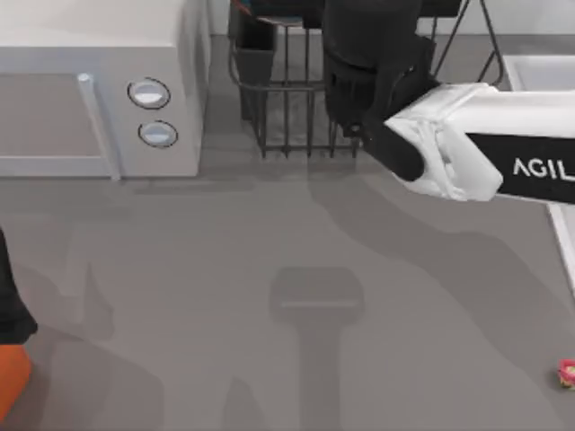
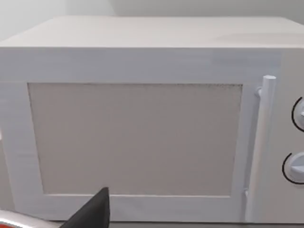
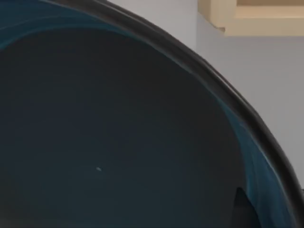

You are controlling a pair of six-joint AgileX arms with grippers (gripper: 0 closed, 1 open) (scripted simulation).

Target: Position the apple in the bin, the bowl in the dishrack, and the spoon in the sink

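My right arm (image 1: 467, 144) reaches over the black wire dishrack (image 1: 287, 99) at the back of the table. Its dark wrist covers the gripper from above. In the right wrist view the teal-blue bowl (image 3: 118, 133) is very close, its dark inside facing the camera, and one fingertip (image 3: 241, 209) lies against its inner wall. A sliver of the bowl's dark rim (image 1: 269, 7) shows above the rack. The tiny pink-and-yellow spoon (image 1: 566, 373) lies at the table's front right edge. The white-rimmed sink (image 1: 539, 72) is at the right. The apple and the bin are out of view.
A white microwave (image 1: 99, 90) with two round knobs stands at the back left, and its door (image 2: 137, 137) faces the left wrist camera. My left arm (image 1: 11, 310) is parked at the left edge, above an orange shape (image 1: 9, 382) in the front left corner.
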